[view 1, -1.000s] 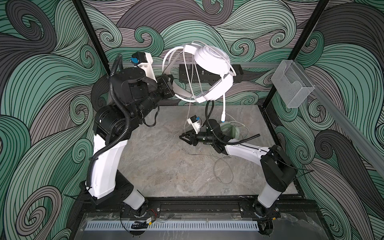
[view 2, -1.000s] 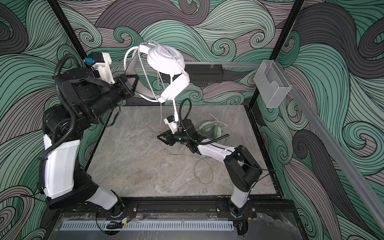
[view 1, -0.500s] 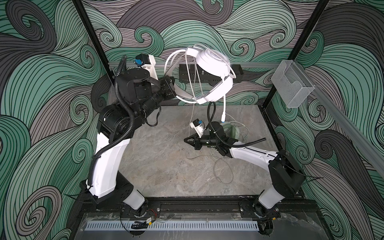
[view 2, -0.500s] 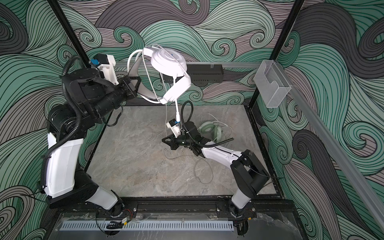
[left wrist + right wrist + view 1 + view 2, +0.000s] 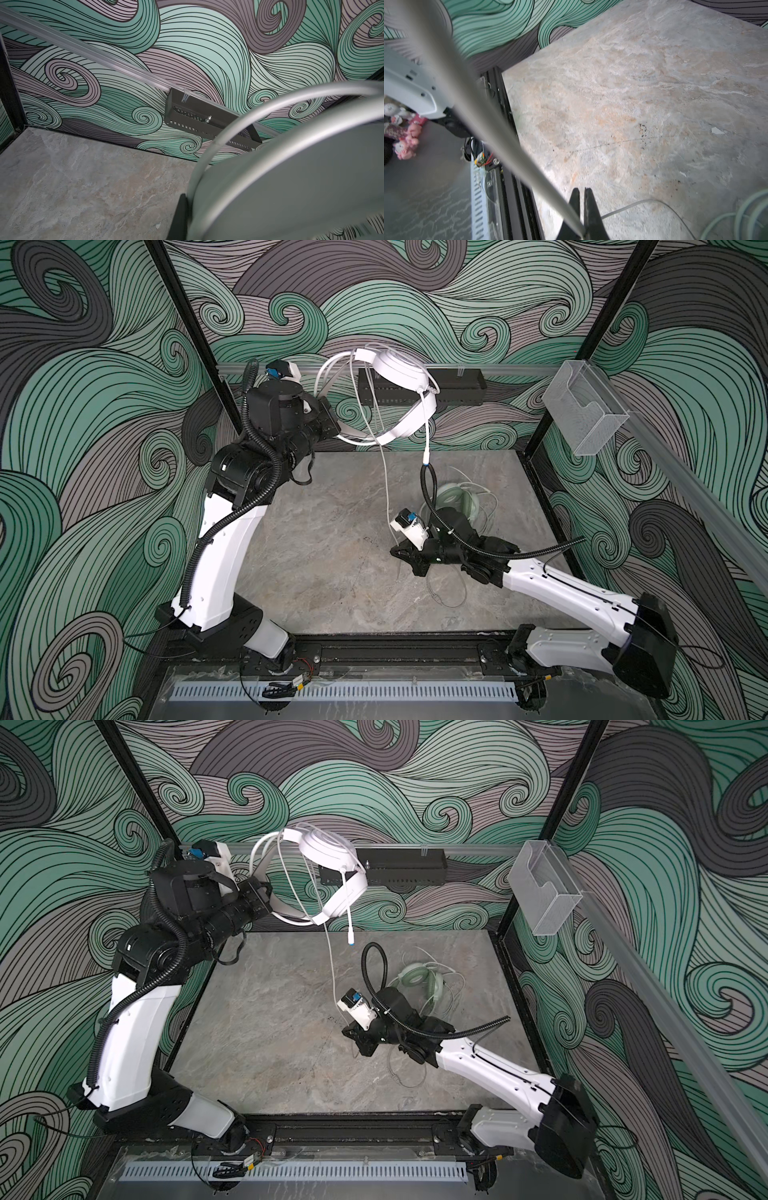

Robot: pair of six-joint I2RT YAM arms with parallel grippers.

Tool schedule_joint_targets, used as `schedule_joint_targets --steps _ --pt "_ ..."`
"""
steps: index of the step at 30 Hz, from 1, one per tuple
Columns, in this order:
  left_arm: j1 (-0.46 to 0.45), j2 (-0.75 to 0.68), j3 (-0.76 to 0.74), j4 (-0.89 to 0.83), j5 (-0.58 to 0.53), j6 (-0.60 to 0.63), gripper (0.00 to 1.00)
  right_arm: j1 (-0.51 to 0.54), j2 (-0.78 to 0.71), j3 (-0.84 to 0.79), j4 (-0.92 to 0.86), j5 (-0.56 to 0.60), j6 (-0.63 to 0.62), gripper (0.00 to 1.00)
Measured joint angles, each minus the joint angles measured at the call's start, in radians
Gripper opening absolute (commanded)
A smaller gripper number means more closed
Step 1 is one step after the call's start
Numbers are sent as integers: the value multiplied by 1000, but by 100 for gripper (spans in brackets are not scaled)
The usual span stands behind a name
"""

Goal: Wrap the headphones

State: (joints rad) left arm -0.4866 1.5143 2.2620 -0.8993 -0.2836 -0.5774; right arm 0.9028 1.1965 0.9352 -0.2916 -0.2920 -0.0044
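Jaws pinch the white cable (image 5: pixel 510 149) above the table (image 5: pixel 633 93).

Robot lab cell, framed swirl-patterned walls (image 5: pixel 415 302)

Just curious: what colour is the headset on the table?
The headset is pale mint green; clearest in a top view.

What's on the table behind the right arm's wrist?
The mint green headset lies on the table there. One round earcup and a stretch of headband show in both top views. Its near part is covered by the arm's black wrist, so the second earcup cannot be seen.
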Motion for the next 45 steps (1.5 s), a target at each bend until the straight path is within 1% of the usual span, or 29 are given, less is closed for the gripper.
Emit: schedule_joint_targets --steps 4,10,14,19,22,25,29,32,34,37,40,45 --pt "9 0 -55 28 -8 -2 0 64 -60 1 -111 76 -24 0" --pt "11 5 -139 59 -67 18 0 168 -98 24 -252 167 -42 0" --pt "12 21 -186 89 -116 35 0 229 -105 78 -323 223 -51 0" --pt "13 48 -268 137 -196 79 0 286 -71 190 -414 294 -72 0" --pt "12 55 -354 178 -250 128 0 301 -43 267 -459 324 -85 0" --pt "-2 55 -462 227 -316 206 0 303 -21 335 -500 349 -95 0" --pt "-40 53 -608 318 -402 351 0 303 14 428 -558 378 -105 0" --pt "-74 39 -717 390 -434 461 0 303 50 496 -597 391 -120 0" --pt "-91 20 -772 416 -436 516 0 303 70 529 -615 403 -131 0" --pt "-107 -31 -836 436 -410 592 0 296 85 560 -640 421 -150 0" --pt "-120 -98 -865 435 -357 660 0 281 85 579 -662 434 -177 0" --pt "-153 -198 -885 431 -239 755 0 248 92 625 -696 493 -249 0"
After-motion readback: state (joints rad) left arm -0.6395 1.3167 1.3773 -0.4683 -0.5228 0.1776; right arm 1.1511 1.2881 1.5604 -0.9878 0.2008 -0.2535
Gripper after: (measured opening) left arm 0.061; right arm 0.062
